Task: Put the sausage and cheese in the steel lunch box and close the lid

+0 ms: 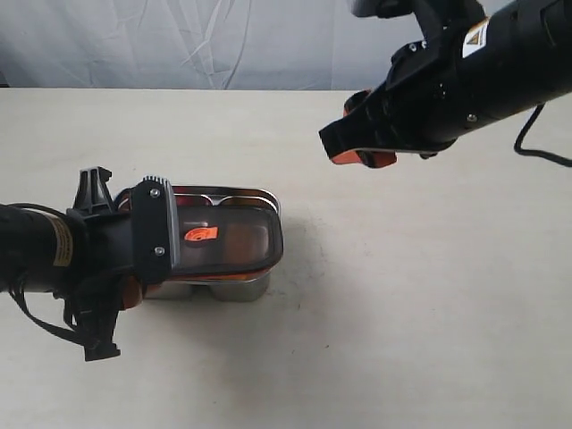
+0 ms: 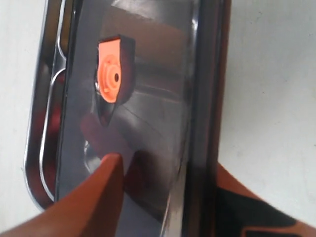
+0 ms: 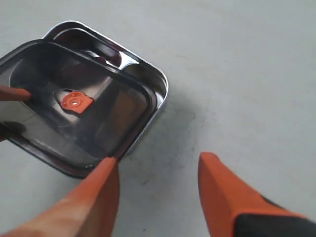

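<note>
The left gripper (image 1: pixel 154 234) clamps the lid (image 1: pixel 223 237) askew over the steel lunch box (image 1: pixel 234 288); the right gripper (image 3: pixel 158 159) hovers far right, jaws wide.

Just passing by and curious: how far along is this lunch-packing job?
Food is probably in: reddish shapes show dimly under the dark lid. In hand: the left gripper clamps the lid askew over the steel lunch box, one rim uncovered. The right gripper hangs open, empty. Left: seating the lid squarely.
</note>
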Available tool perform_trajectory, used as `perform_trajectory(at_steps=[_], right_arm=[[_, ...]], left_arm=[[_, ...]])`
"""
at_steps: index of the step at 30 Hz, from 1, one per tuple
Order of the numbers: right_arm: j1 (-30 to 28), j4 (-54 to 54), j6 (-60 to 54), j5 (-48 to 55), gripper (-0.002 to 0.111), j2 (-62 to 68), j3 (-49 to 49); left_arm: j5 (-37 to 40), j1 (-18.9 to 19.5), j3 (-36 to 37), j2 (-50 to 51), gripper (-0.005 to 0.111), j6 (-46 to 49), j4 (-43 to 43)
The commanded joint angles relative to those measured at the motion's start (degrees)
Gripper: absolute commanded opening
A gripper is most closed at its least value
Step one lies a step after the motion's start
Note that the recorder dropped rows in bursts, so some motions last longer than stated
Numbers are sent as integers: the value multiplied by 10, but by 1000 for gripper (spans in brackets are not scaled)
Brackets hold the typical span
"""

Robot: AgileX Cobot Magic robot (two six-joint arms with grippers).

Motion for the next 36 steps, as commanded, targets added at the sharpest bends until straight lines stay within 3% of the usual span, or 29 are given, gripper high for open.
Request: perform_trajectory(at_steps=[1, 13, 36], right_arm=[[-1, 91, 3, -20, 49, 6, 42], [-1, 372, -1, -192, 49, 24, 216], [-1, 398, -14, -177, 49, 24, 223]], left_arm=[[18, -3, 2, 2, 49, -6, -25], [27, -3, 2, 2, 50, -6, -37], [47, -3, 2, 28, 50, -6, -65]])
